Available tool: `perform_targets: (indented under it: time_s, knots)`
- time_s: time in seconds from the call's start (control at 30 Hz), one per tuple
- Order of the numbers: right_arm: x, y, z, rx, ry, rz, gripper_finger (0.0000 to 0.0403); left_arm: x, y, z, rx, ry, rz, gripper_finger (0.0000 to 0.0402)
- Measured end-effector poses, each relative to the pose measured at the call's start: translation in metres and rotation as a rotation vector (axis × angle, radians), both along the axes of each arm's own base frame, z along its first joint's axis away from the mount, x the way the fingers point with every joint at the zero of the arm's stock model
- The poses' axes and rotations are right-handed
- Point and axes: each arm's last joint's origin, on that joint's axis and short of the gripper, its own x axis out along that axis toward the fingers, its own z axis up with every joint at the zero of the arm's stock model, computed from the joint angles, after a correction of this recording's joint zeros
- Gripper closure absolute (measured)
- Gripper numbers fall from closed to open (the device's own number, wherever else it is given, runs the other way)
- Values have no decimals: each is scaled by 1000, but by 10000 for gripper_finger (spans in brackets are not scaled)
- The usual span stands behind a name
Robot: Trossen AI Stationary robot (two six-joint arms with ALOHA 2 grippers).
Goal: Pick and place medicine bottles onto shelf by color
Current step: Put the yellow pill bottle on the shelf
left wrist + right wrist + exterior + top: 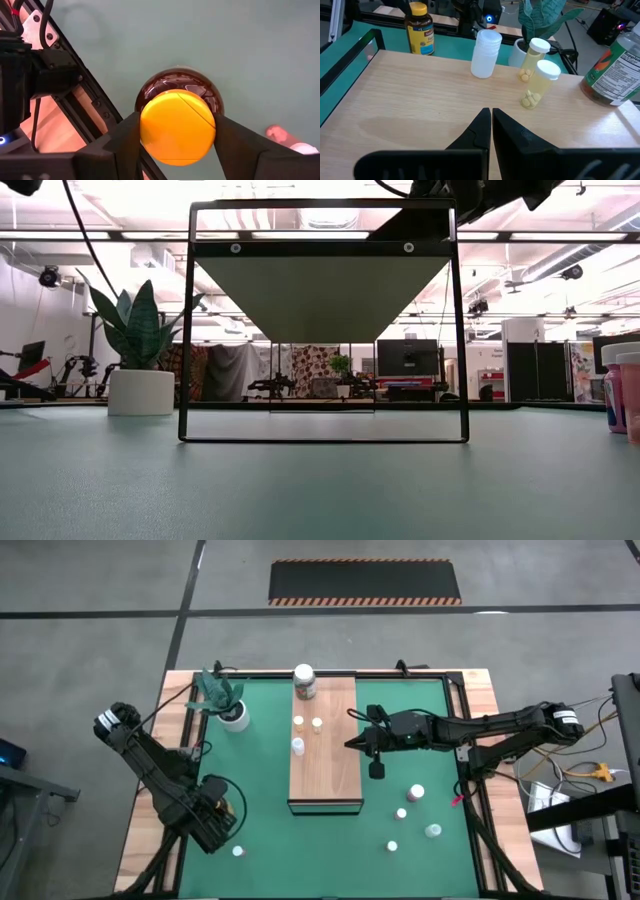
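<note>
An amber jar (420, 30) with a yellow lid (177, 127) stands upright on the green mat near the table's left front corner. My left gripper (215, 815) points straight down over it and is shut on its lid. The shelf (325, 740), a long wooden board, lies mid-table. It bears a white-lidded jar (304, 680) at its far end and three small bottles (485, 52). My right gripper (491, 125) hovers shut over the shelf's right edge, holding nothing. More small bottles (416, 793) stand on the mat right of the shelf, and one (238, 851) stands near my left gripper. My left gripper has the amber jar's yellow lid between its two fingers (127, 137), one on each side of the lid's rim (145, 130). The fingers come from above, pointing down. The jar stands upright with its base on the mat.
A white pot with a green plant (232, 705) stands at the far left of the mat. The table's black rail (95, 115) runs close beside the amber jar. Open mat lies between the jar and the shelf's left side.
</note>
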Motion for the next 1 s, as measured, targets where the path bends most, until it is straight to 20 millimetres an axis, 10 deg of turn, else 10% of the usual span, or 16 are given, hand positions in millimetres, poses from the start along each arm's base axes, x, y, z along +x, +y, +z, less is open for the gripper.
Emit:
perform_targets:
  time_s: [0.3,1.0]
  knots:
    - [0,0,0,0,0,0,394,3,-1,6,1,-56,113,196]
    - [0,0,0,0,-1,-1,394,25,17,105,0,-402,53,190]
